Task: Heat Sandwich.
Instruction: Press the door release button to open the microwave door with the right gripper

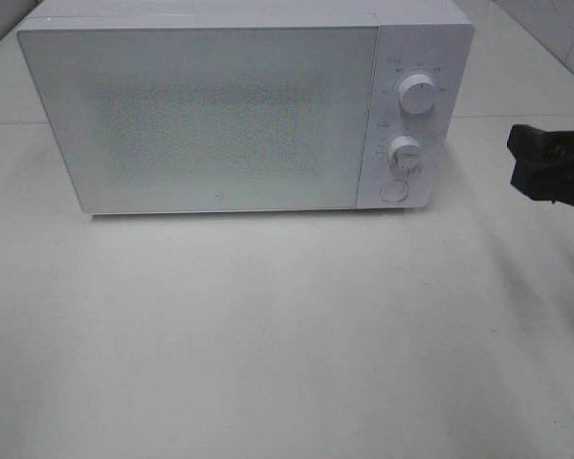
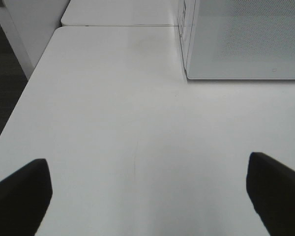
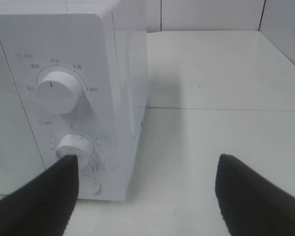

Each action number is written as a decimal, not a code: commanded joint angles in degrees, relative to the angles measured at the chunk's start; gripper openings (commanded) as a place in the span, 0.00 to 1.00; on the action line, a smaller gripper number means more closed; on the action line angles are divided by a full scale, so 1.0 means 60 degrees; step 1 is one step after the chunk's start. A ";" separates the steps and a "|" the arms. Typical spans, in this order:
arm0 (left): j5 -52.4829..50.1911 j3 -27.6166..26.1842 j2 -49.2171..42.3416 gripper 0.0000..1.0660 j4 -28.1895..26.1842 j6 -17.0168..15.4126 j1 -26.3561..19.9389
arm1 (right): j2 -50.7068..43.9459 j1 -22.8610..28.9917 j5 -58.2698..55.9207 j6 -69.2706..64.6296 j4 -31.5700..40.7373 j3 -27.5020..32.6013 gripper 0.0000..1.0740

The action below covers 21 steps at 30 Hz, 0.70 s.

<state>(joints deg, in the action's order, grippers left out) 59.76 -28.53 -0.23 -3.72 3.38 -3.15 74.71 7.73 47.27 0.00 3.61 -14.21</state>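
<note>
The white microwave [image 1: 220, 115] stands at the back of the table with its door shut. The sandwich is out of view in every frame. My right gripper [image 1: 545, 167] hovers to the right of the microwave's control panel; in the right wrist view it [image 3: 147, 164] is open and empty, with one finger [image 3: 44, 196] in front of the lower knob [image 3: 76, 147]. My left gripper [image 2: 147, 162] is open over bare table, in front of and to the left of the microwave [image 2: 246, 39]. It holds nothing and lies outside the exterior high view.
The control panel carries an upper knob [image 1: 418, 96], a lower knob [image 1: 405, 153] and a round button [image 1: 394, 190]. The white table [image 1: 268, 335] stretches out in front of the microwave. Its left edge [image 2: 19, 113] drops to dark floor.
</note>
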 commanded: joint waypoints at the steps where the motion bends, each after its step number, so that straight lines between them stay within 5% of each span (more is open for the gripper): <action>1: -0.0086 0.0019 -0.0239 0.95 -0.0048 -0.0010 -0.0010 | 0.0506 -0.0029 0.0592 -0.0095 0.0067 0.0191 0.70; 21: -0.0086 0.0019 -0.0239 0.95 -0.0048 -0.0010 -0.0010 | 0.3218 0.3896 0.3075 0.1299 0.4039 0.0353 0.70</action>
<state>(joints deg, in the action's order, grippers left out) 59.76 -28.53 -0.23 -3.72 3.38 -3.15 93.68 29.91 64.00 6.59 25.61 -12.15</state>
